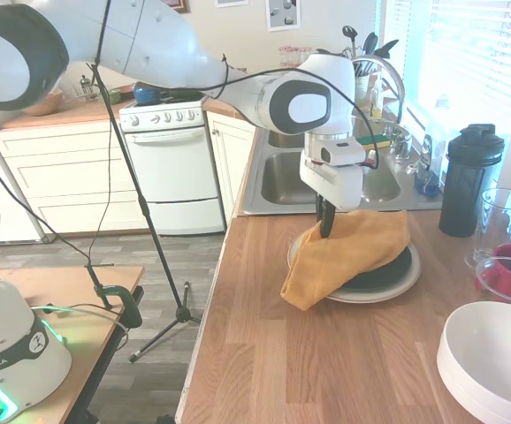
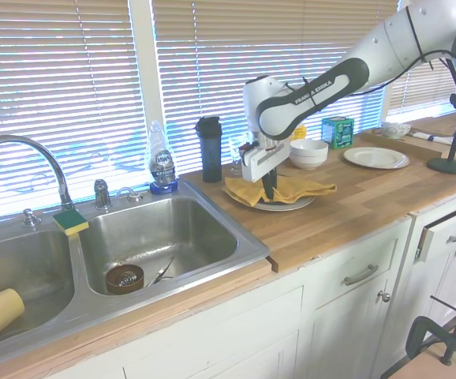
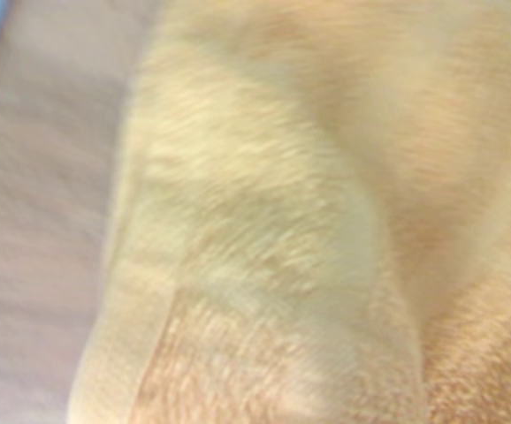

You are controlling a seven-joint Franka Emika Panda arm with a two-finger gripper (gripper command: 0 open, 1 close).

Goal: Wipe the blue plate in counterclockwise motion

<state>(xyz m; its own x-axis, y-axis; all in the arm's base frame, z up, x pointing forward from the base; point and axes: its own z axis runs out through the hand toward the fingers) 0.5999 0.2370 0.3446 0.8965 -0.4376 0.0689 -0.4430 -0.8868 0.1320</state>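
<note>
Soft yellow cloth (image 1: 348,256), limp and light, drapes over the glossy, slippery blue plate (image 1: 388,276) stacked on a cream plate (image 1: 395,290) at the sink's 6 o'clock, the gripper (image 1: 326,231) apparently pinching it near its middle.

I see a mustard-yellow cloth (image 1: 348,256) over a dark teal plate (image 1: 386,272), on a cream plate (image 1: 395,289); the tabletop (image 1: 326,362) is wood-brown.

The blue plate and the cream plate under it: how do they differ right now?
The blue plate is dark and almost wholly hidden under the yellow cloth, while the cream plate is pale and shows its rim. The blue plate is smaller and sits on top of the cream plate. Both are round and lie flat on the wooden counter.
</note>
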